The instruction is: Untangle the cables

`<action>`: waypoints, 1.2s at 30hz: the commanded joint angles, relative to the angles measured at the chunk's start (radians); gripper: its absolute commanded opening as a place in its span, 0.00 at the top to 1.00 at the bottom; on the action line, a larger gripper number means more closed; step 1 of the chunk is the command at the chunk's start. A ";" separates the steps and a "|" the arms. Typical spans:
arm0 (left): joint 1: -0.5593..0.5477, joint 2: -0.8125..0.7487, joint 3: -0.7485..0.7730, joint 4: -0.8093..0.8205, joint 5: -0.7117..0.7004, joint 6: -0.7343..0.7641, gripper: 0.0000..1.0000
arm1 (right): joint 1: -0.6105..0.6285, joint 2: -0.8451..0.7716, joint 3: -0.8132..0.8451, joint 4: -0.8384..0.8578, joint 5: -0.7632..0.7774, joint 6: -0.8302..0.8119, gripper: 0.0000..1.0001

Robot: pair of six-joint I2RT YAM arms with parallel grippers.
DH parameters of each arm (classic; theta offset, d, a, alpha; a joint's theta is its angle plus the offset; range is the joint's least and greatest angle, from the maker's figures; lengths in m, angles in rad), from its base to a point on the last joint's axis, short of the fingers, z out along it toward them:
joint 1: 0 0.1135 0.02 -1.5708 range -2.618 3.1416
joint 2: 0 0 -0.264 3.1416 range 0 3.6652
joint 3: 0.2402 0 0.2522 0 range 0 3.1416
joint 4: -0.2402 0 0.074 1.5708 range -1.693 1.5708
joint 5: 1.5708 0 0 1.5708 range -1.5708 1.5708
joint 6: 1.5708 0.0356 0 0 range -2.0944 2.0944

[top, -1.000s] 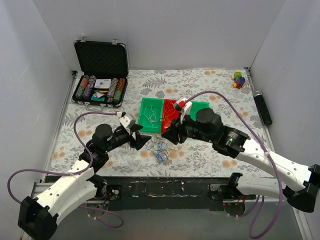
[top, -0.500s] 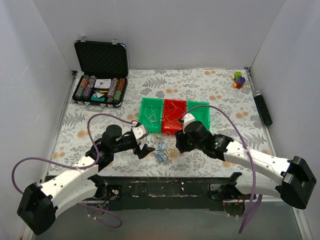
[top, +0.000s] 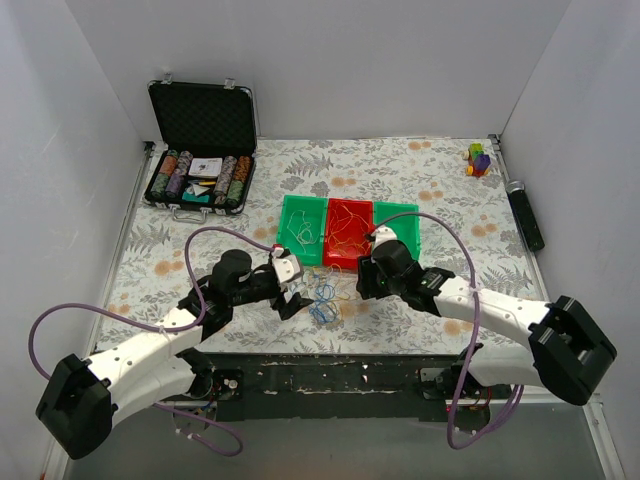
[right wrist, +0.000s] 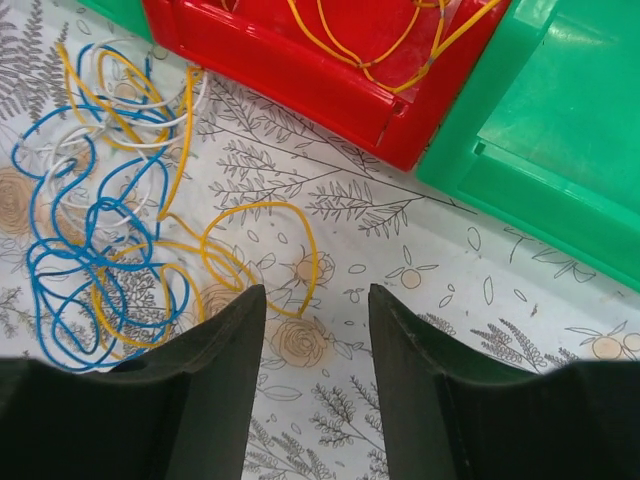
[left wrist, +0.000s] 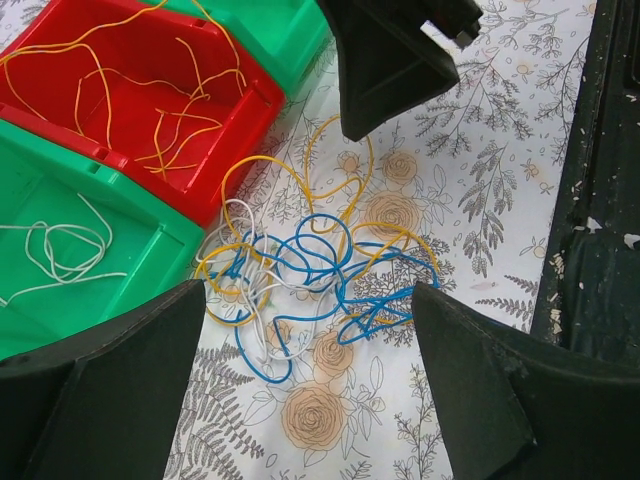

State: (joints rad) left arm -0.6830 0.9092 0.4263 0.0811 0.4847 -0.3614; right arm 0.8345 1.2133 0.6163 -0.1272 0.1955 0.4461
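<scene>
On the bench (top: 430,170), just in front of the red bin (right wrist: 300,95), the left claw (left wrist: 308,288) is held wide open and empty over the tangle, apparently for a grab. The right claw (right wrist: 316,292), part-open and empty, is poised beside the cables (right wrist: 100,220).

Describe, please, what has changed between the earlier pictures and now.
The right gripper drew back from the red tray toward the near edge and now sits low beside the cables, its arm lowered and its elbow moved in to the left. The left gripper edged nearer the cables. Both stand open, holding nothing. The cables, the tray and the chip case stayed put.
</scene>
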 commanded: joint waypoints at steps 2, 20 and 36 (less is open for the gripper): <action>-0.003 -0.003 0.037 0.034 -0.015 0.019 0.15 | -0.023 0.077 -0.023 0.147 -0.039 0.026 0.52; -0.004 -0.013 0.002 0.143 -0.129 -0.137 0.10 | 0.018 -0.254 0.092 0.063 -0.263 -0.064 0.99; 0.007 -0.024 0.006 0.144 -0.098 -0.189 0.02 | 0.031 -0.339 0.384 0.043 -0.514 -0.080 0.99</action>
State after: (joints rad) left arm -0.6827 0.9058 0.4290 0.2256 0.3588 -0.5430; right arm 0.8589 0.8734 0.9253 -0.1101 -0.2470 0.3656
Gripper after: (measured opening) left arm 0.982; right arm 0.030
